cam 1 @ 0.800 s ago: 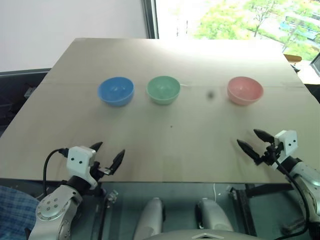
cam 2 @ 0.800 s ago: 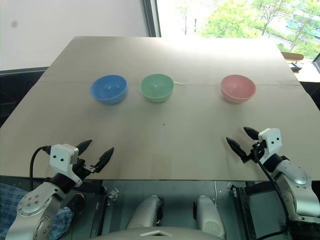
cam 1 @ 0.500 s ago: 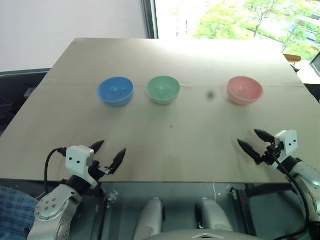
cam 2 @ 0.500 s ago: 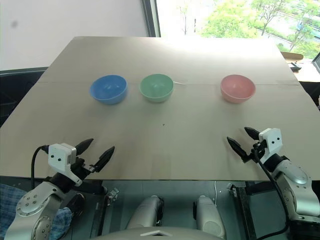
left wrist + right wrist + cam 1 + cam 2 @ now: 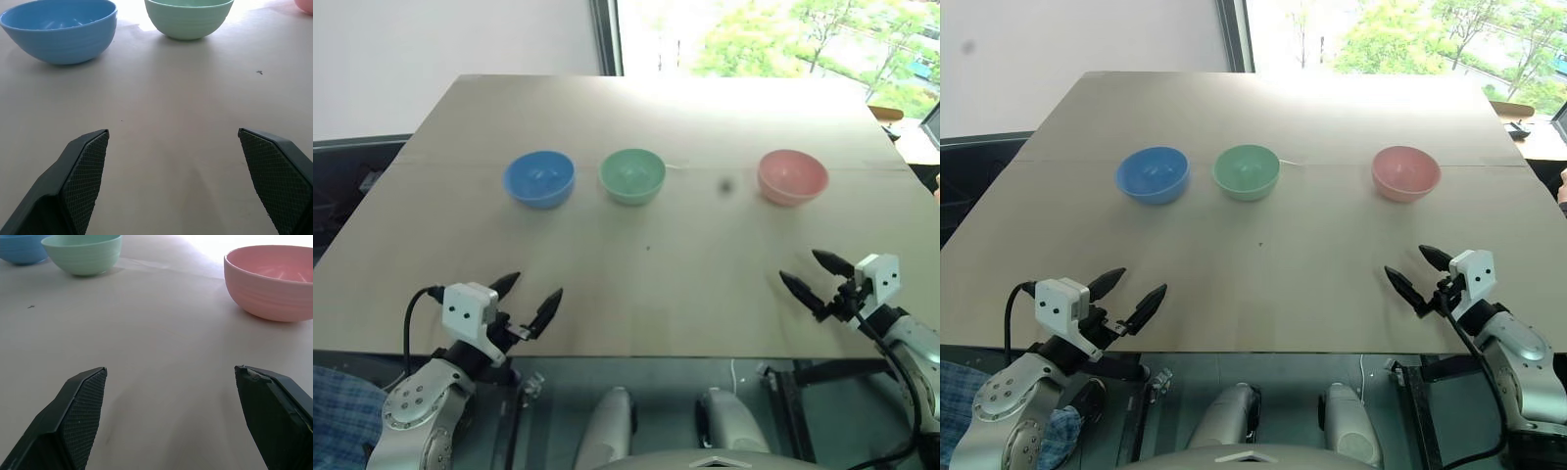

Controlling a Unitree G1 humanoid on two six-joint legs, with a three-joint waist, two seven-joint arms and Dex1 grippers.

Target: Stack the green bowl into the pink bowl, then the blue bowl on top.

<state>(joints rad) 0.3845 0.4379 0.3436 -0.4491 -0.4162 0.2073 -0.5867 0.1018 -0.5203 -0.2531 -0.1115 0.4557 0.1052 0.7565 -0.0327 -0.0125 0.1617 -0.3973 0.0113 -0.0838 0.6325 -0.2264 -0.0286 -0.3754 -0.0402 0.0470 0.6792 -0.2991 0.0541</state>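
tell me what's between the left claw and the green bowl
Only bare table: the left claw, open, sits at the near edge, the green bowl farther back. The left wrist view shows the same.

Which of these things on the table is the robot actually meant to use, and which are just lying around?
For the job:
green bowl
pink bowl
blue bowl

Just there:
table
a small dark speck on its top

Two robot arms with rounded silver-grey metal housings. Each ends in a small white block marked with two dark dots, carrying the left gripper (image 5: 529,299) and right gripper (image 5: 816,277), each with two pointed black fingers (image 5: 80,171) textured in fine cross-hatching. A black cable loops from each wrist.
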